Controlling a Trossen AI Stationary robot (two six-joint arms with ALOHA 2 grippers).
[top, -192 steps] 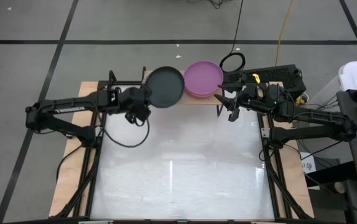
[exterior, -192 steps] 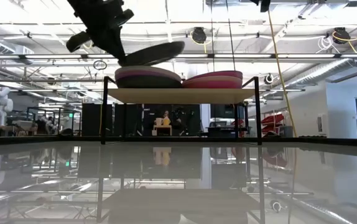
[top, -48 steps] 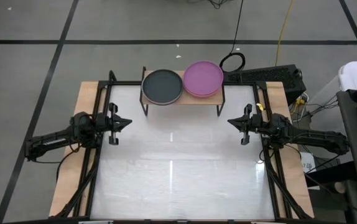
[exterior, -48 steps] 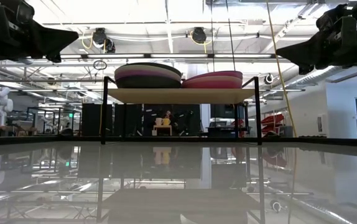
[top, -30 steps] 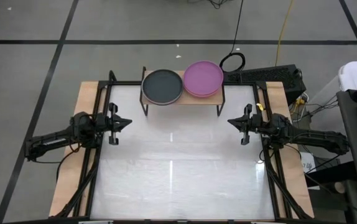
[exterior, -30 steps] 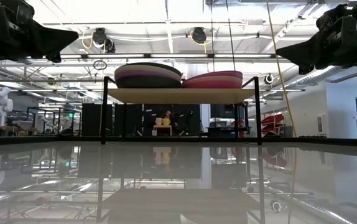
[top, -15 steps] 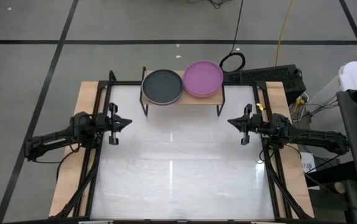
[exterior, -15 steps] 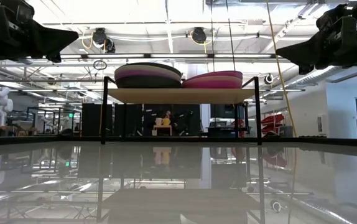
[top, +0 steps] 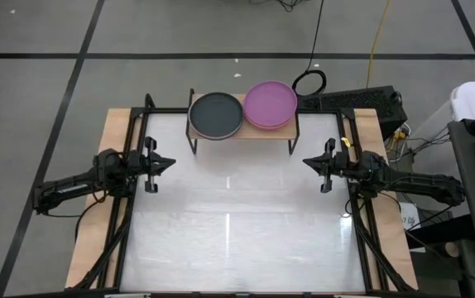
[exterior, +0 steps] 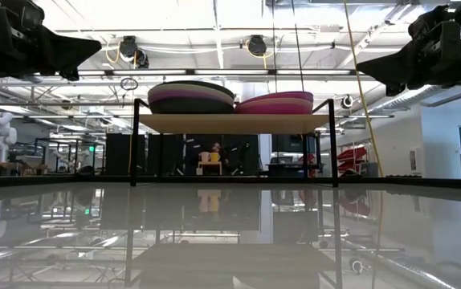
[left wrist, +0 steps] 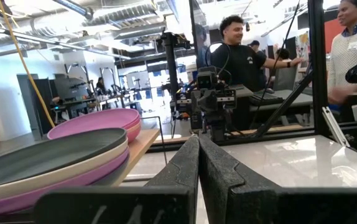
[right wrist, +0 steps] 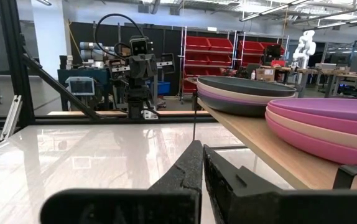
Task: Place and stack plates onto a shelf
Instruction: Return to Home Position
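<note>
The left end effector (top: 168, 162) hung over the left edge of the white surface (top: 237, 232), its two fingers pressed together with nothing between them. The right end effector (top: 307, 162) hung opposite it over the right edge, likewise closed tight and empty. The two pointed at each other across the bare middle of the surface and were well apart. Both were in front of the shelf (top: 254, 132) and clear of it.

The shelf stood at the far edge of the surface, between the two arms, on thin black legs. Every plate in view lay on its light-wood top, in two stacks side by side. The left stack (top: 216, 114) was topped by a dark grey-black plate (left wrist: 48, 152); in the left wrist view, a beige rim and then a purple one showed beneath it. The right stack (top: 271, 103) had a purple-pink plate (right wrist: 328, 107) on top, with more pink rims under it in the right wrist view. In the low view the left stack stood a little taller than the right one. From above, the rims of the two stacks met or nearly met; which of the two could not be told.

In the left wrist view, a person in a dark shirt (left wrist: 241, 53) and a second person (left wrist: 352, 43) stood in the room beyond the surface.
</note>
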